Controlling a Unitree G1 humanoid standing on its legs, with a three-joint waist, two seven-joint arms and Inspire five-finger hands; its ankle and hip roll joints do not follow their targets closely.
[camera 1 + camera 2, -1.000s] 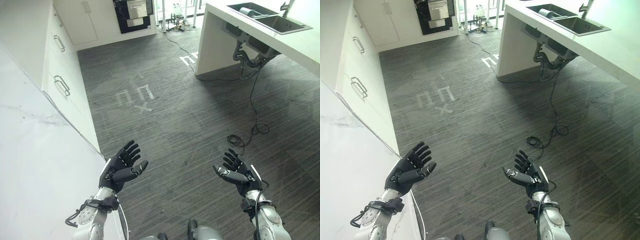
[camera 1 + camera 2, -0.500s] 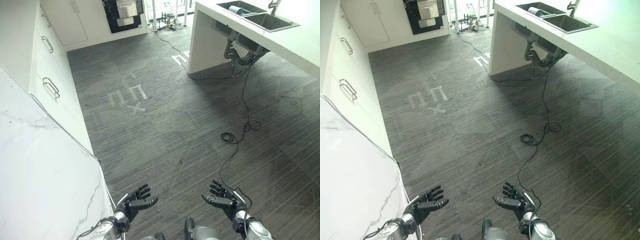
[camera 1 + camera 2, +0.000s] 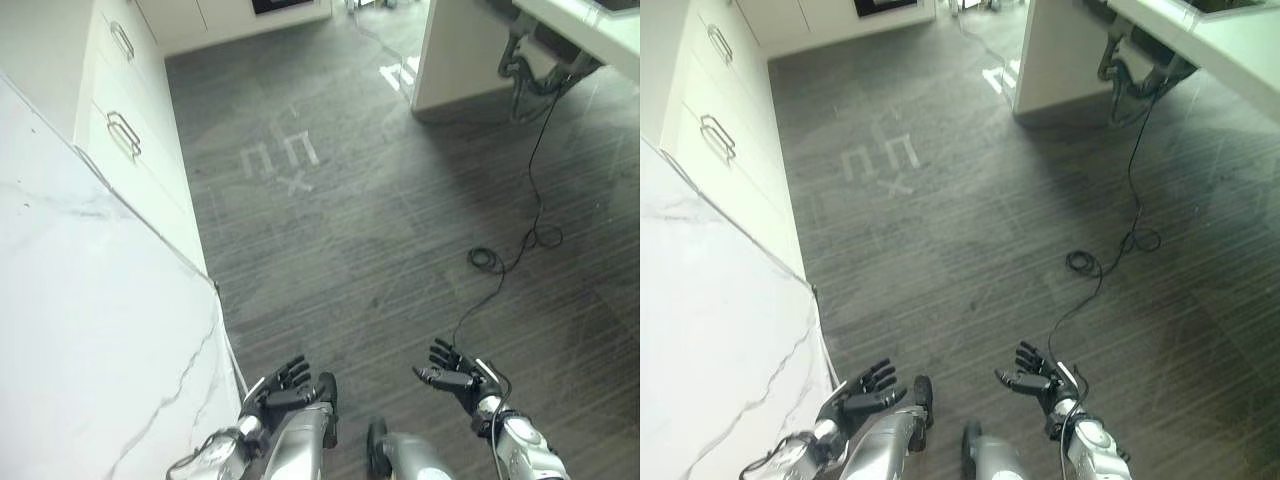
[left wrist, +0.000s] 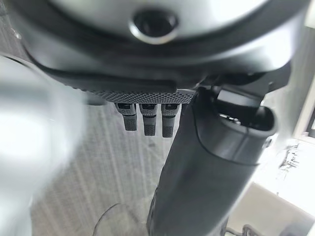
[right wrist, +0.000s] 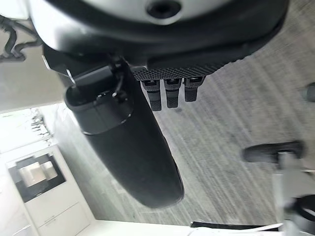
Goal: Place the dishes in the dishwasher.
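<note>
My left hand (image 3: 276, 388) hangs low at the front, beside the corner of the white marble counter (image 3: 90, 330), fingers straight and holding nothing. My right hand (image 3: 452, 371) hovers low over the dark wood floor (image 3: 380, 230), also open and empty. In the left wrist view the fingers (image 4: 147, 118) stick out straight past the thumb (image 4: 206, 162). The right wrist view shows straight fingers (image 5: 171, 93) above the floor too. No dish or dishwasher is in sight.
White cabinets with metal drawer handles (image 3: 122, 135) run along the left. A white island (image 3: 470, 60) with plumbing beneath stands at the far right. White tape marks (image 3: 280, 160) lie on the floor mid-room.
The camera has tilted down and turned, so the far oven and sink have mostly left the picture. Both hands stay low, open and empty.
</note>
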